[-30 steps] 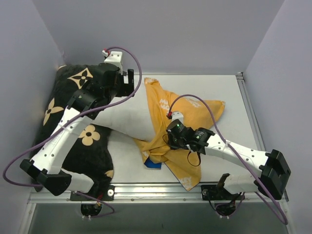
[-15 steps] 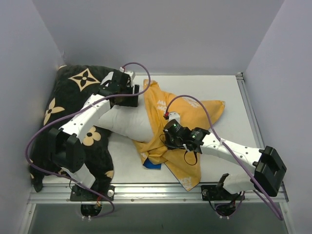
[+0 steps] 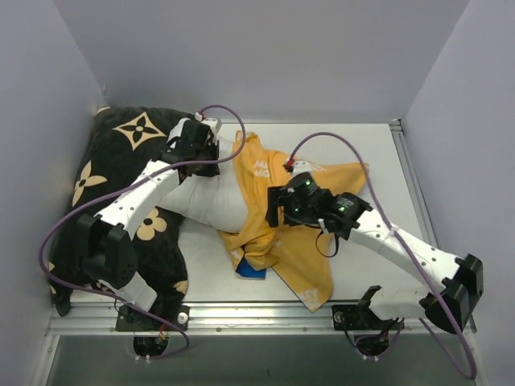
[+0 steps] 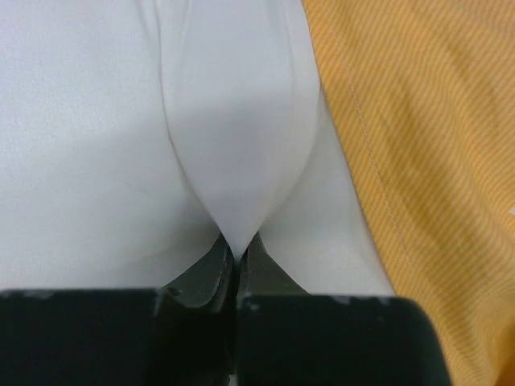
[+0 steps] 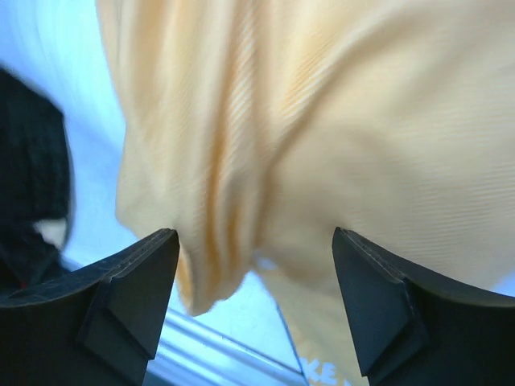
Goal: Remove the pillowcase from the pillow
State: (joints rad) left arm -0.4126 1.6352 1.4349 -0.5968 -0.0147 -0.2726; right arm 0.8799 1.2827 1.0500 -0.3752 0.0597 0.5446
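The pillowcase (image 3: 283,256) lies inside out, orange-yellow, bunched over the right end of the white pillow (image 3: 211,203); a small blue corner (image 3: 252,273) shows near the front. My left gripper (image 3: 216,159) is shut on a pinched fold of the pillow (image 4: 233,145), just left of the pillowcase's stitched hem (image 4: 426,121). Hovering over the crumpled pillowcase (image 5: 322,121), my right gripper (image 3: 276,212) is open, with its fingertips (image 5: 153,257) wide apart and nothing between them (image 5: 253,241).
A black pillow (image 3: 121,141) with tan flower marks fills the left side, under my left arm. Grey walls close in on the left, back and right. A metal rail (image 3: 257,310) runs along the table's front edge.
My left gripper came down onto the white pillow and closed on a fold of it. My right gripper opened, let go of the pillowcase and moved up and back.
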